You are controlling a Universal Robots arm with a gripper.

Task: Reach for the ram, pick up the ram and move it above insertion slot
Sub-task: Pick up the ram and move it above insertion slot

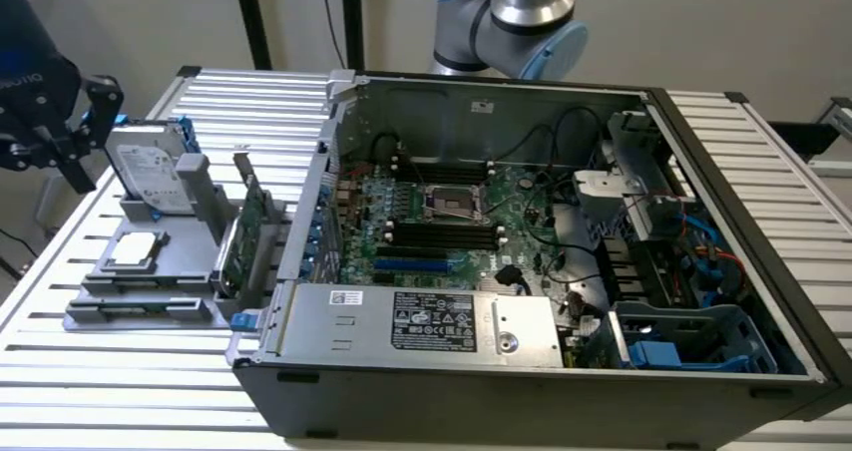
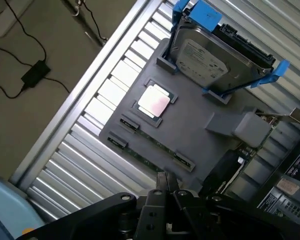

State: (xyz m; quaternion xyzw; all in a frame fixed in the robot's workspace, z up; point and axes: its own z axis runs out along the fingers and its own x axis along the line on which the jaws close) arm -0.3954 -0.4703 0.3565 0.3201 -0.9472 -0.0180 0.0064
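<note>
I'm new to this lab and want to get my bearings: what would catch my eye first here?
The big open dark-grey computer case with its green motherboard dominates the slatted metal table. On the exterior view's left, a grey tray carries a silver hard drive with blue rails, a square silver chip and the thin green ram stick. The black tool hangs close to the ram.

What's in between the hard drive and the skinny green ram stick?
A silver square chip lies flat on the grey holder, between the hard drive and the ram. The wrist view shows it.
</note>
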